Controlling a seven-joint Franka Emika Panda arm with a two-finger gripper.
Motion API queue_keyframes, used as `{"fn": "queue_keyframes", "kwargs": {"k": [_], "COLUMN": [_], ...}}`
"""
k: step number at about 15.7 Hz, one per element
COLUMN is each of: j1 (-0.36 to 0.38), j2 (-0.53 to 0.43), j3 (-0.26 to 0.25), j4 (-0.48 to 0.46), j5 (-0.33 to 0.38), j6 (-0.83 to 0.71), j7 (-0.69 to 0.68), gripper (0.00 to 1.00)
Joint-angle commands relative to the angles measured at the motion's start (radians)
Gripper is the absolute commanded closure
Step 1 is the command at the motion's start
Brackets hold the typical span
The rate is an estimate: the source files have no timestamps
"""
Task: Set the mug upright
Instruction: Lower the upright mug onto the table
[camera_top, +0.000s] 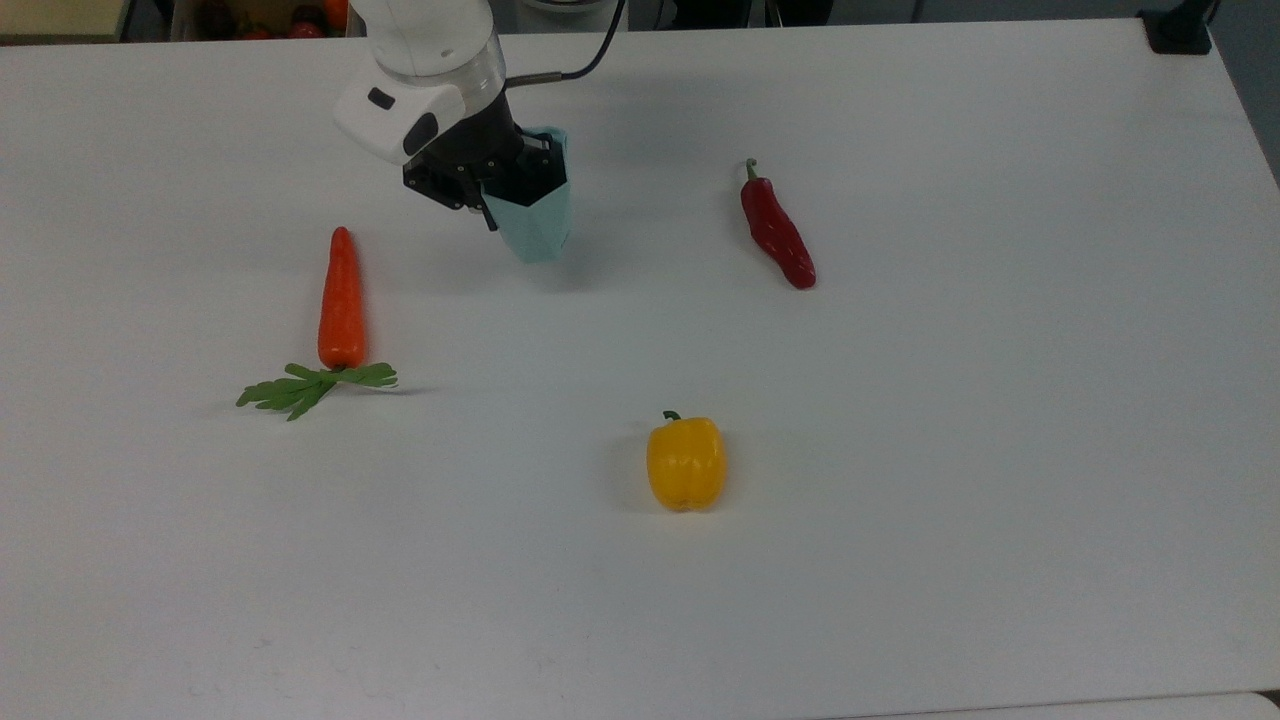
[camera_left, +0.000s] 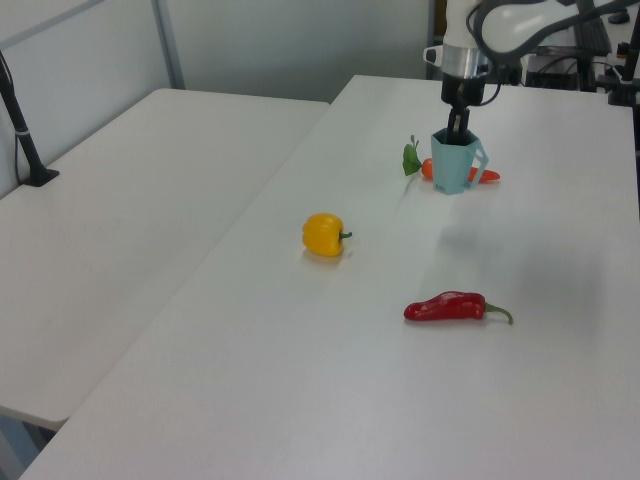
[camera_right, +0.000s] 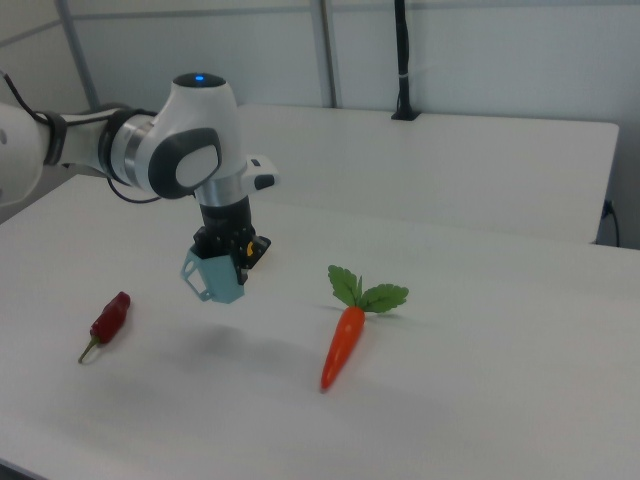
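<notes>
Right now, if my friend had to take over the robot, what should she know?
Gripper: shut on the mug's rim, one finger inside.
Mug: held off the table, mouth up, roughly upright, between the carrot and the red chili in the top view.
Done: mug picked up and turned mouth up.
Left: lower it until its base stands on the table, open the gripper, back away.

The gripper (camera_right: 232, 262) held the pale blue mug (camera_right: 214, 276) by its rim, mouth up, clear above the white worktop (camera_right: 480, 400). A red chili pepper (camera_right: 108, 318) lay toward the right view's left, and a carrot (camera_right: 345, 342) with green leaves lay toward the right view's right.
</notes>
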Motion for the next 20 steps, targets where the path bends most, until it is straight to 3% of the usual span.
{"fn": "queue_keyframes", "kwargs": {"k": [1, 9, 12, 13, 14, 16, 17, 20], "j1": [0.013, 0.018, 0.016, 0.016, 0.015, 0.016, 0.018, 0.018], "j2": [-0.016, 0.067, 0.074, 0.076, 0.076, 0.074, 0.068, 0.039], "j3": [-0.007, -0.007, -0.007, -0.007, -0.007, -0.007, -0.007, 0.001], "j4": [-0.101, -0.144, -0.143, -0.143, -0.141, -0.138, -0.138, -0.108], "j5": [0.015, 0.018, 0.025, 0.025, 0.025, 0.025, 0.025, 0.025], "j6": [0.152, 0.244, 0.243, 0.243, 0.238, 0.232, 0.23, 0.188], "j7": [-0.017, -0.05, -0.12, -0.121, -0.123, -0.12, -0.11, -0.068], "gripper": [1.0, 1.0, 0.92, 0.78, 0.37, 0.07, 0.0, 0.0]}}
